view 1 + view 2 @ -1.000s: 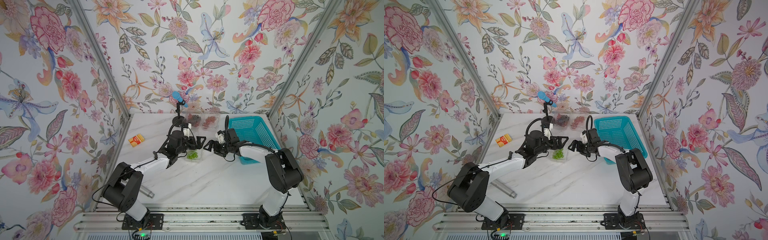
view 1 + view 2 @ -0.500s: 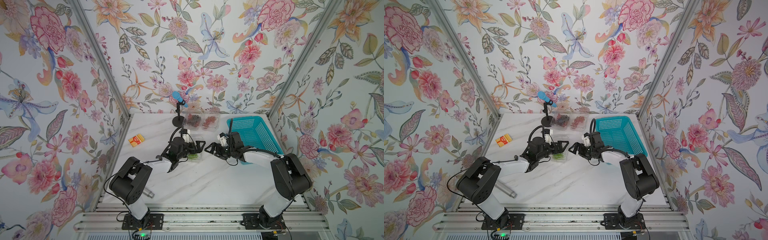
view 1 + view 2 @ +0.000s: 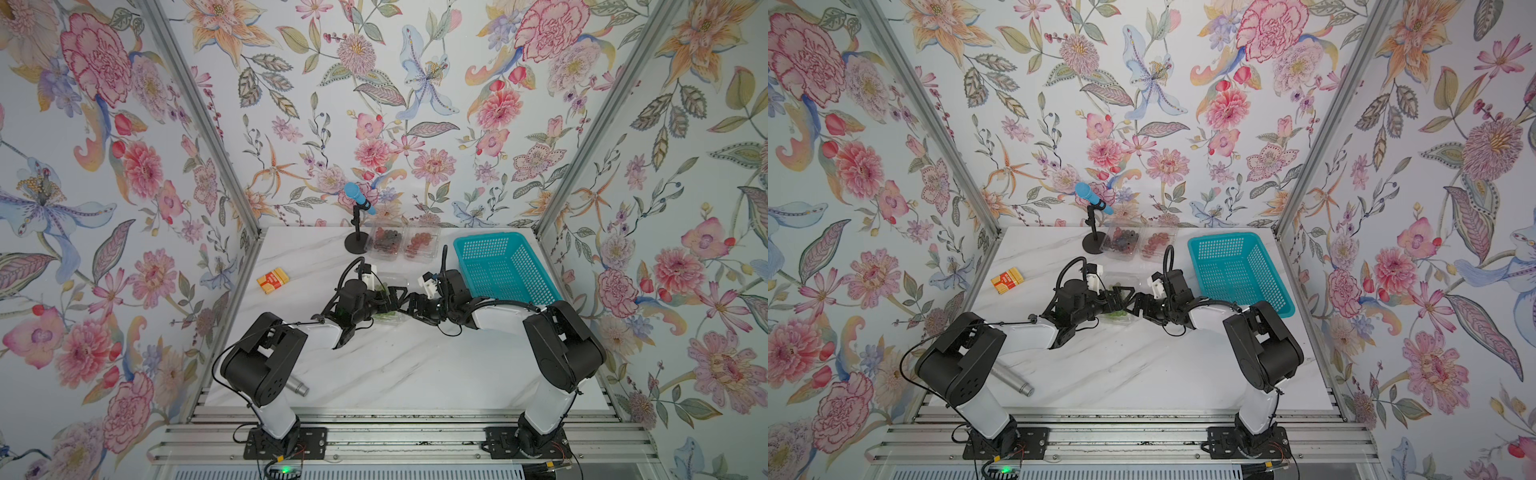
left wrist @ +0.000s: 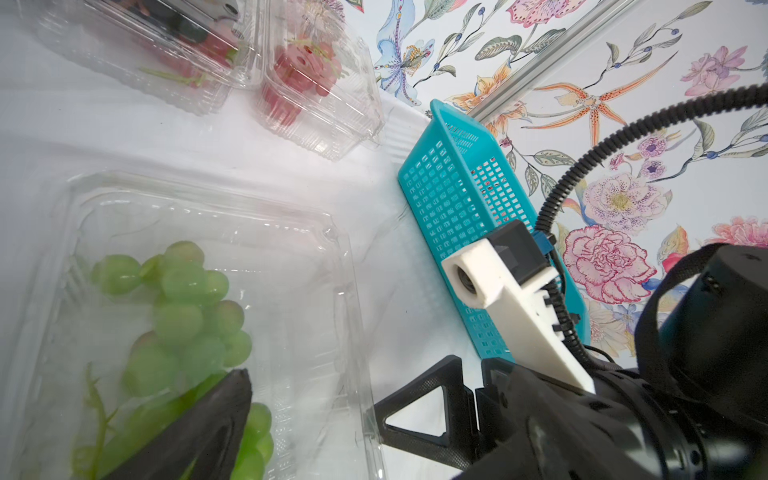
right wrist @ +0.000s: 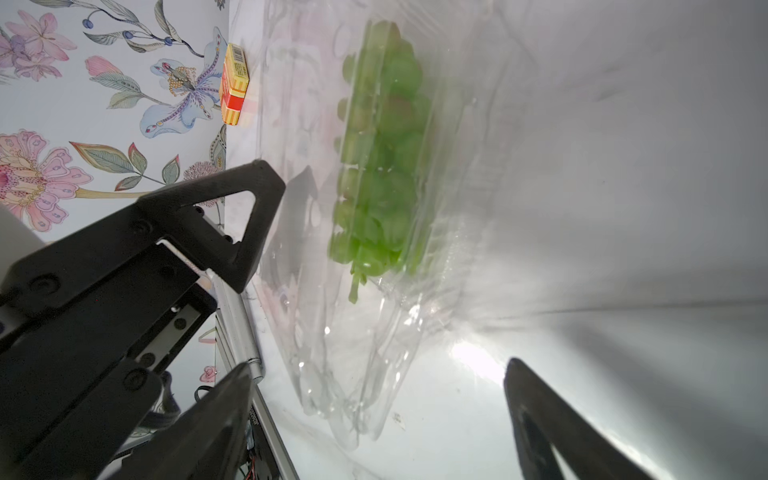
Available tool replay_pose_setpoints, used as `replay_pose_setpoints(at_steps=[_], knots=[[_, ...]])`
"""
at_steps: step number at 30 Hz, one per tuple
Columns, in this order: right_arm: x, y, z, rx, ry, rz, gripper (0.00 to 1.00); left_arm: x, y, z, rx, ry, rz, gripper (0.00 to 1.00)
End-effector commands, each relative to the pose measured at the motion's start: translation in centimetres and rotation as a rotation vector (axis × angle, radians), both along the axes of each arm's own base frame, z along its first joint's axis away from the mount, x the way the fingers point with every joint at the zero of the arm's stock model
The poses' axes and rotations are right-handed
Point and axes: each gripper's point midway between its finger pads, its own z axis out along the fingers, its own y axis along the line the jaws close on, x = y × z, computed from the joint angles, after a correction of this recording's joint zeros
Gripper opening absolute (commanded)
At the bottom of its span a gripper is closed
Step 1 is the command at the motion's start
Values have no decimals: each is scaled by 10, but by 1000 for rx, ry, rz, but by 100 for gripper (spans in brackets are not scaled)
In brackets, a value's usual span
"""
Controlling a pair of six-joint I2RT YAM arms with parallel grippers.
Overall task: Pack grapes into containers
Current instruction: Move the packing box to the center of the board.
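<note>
A clear container (image 4: 316, 257) holding the green grapes (image 4: 183, 316) lies mid-table; I see the bunch through its plastic. My left gripper (image 3: 388, 300) is open, with one fingertip (image 4: 208, 419) over the grapes and the container's side wall between its jaws. My right gripper (image 5: 374, 419) faces it, open wide, with the container's end (image 5: 353, 374) between its fingertips. The two grippers nearly meet in both top views (image 3: 1136, 305). At the back stand two more containers, one with dark grapes (image 3: 384, 241) and one with red grapes (image 3: 422, 241). Whether the near lid is fully down I cannot tell.
A teal basket (image 3: 503, 266) stands at the right, close behind my right wrist. A blue microphone on a black stand (image 3: 356, 245) is next to the back containers. An orange box (image 3: 272, 280) lies at the left. A metal cylinder (image 3: 297, 386) lies by the left arm's base.
My left gripper has dropped lower and both have drawn together at the green-grape container. The right gripper came left from the basket side. The container has stayed in place.
</note>
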Motion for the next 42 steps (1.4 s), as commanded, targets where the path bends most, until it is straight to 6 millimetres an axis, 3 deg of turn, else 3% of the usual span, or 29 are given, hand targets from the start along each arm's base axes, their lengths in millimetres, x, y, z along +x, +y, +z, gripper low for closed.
replay_pose_setpoints(at_steps=[1,9,13,14,16,22,31,33,39,42], knots=[[9,16,9,53,-16,3,88,4,17,8,-17,-10,53,100],[19,36,9,64,-20,3,73,7,39,18,-24,-29,80,100],[26,51,8,75,-21,-4,70,8,48,23,-12,-36,94,100],[29,55,8,79,-21,-10,69,7,51,38,-22,-68,99,100],[35,65,7,88,-15,-12,67,7,56,43,-11,-77,110,100],[50,85,8,109,-5,-12,65,6,66,44,-3,-75,133,100],[52,55,14,127,-12,-49,68,13,64,25,-15,-49,150,100],[55,48,14,130,-12,-58,70,17,62,11,0,-22,151,100],[71,25,21,107,-36,-93,83,19,58,-5,0,9,148,100],[82,13,26,87,-45,-119,100,17,58,-9,-2,19,150,100]])
